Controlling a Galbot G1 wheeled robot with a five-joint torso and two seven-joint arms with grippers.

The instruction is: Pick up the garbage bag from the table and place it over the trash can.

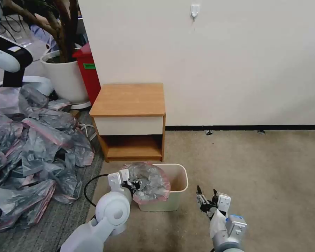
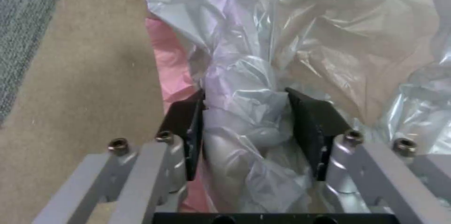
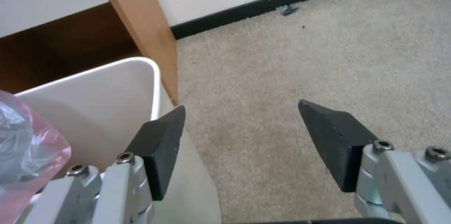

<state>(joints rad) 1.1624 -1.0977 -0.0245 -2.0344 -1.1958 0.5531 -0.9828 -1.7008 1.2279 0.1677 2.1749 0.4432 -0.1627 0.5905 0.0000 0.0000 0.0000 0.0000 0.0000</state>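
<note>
Pinching a fold of the garbage bag (image 1: 151, 182) over the trash can (image 1: 176, 196), my left gripper (image 1: 135, 183) is mid-draping, so next I judge my spread, waiting right gripper (image 1: 206, 194) must stretch the rim across.

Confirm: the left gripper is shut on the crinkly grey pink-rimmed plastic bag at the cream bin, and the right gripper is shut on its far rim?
Partly wrong. The right gripper is open and holds nothing beside the cream plastic bin, as the right wrist view shows. The left gripper does grip the bag.
</note>
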